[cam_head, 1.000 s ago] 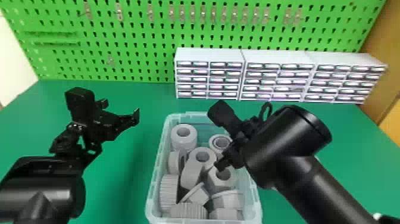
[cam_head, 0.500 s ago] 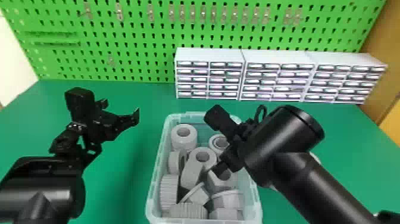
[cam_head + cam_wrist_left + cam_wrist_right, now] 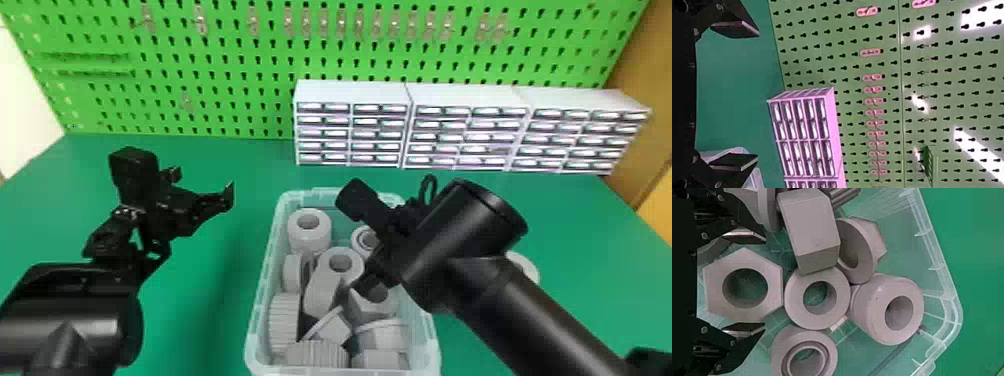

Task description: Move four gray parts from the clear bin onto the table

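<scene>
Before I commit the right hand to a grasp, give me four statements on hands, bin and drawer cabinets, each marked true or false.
1. The right hand is at the clear bin. True.
2. The left hand is clamped on a gray part. False: it is open and empty.
3. A hexagonal gray part shows between the right hand's open fingers. True.
4. The drawer cabinets are inside the bin. False: they stand behind it, by the green pegboard.
</scene>
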Robot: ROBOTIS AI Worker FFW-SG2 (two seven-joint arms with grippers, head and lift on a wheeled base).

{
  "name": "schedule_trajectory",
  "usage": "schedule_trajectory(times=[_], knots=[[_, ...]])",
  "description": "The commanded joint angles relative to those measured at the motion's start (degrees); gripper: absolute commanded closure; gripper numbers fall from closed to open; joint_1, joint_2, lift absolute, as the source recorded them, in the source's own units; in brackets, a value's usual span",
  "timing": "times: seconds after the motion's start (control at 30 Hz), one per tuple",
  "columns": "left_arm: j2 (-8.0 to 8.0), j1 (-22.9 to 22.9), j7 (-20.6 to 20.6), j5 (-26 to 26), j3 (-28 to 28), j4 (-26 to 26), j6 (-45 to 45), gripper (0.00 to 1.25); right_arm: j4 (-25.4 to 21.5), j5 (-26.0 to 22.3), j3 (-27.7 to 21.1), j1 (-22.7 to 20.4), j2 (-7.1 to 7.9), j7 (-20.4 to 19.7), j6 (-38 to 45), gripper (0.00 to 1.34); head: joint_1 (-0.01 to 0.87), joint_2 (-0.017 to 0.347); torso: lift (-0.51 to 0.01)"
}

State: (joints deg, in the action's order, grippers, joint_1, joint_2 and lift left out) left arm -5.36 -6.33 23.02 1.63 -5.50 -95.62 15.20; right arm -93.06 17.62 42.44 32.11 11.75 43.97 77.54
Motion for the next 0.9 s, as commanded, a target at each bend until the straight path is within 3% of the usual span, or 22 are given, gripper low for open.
schedule_trajectory(times=[0.0, 0.27, 0.57, 0.87], knots=[[0.0, 0.0, 0.0, 0.0, 0.0, 0.0, 0.0, 0.17, 1.8, 3.2, 0.7, 0.6, -0.14, 2.1, -0.5, 0.48, 0.678, 0.034, -0.05], [0.0, 0.1, 0.0, -0.1, -0.1, 0.0, 0.0, 0.17, 6.2, 5.4, 2.6, 1.7, -0.32, 6.7, -2.6, 0.48, 0.678, 0.034, -0.05], [0.0, 0.0, 0.0, -0.1, -0.1, 0.1, 0.0, 0.17, 9.5, 5.5, 2.7, 2.0, -0.85, 6.9, -7.2, 0.48, 0.678, 0.034, -0.05], [0.08, -0.1, 0.0, -0.1, 0.1, 0.3, 0.0, 0.17, 12.5, 7.0, 2.6, 2.5, -2.69, 6.9, -11.9, 0.48, 0.678, 0.034, -0.05]])
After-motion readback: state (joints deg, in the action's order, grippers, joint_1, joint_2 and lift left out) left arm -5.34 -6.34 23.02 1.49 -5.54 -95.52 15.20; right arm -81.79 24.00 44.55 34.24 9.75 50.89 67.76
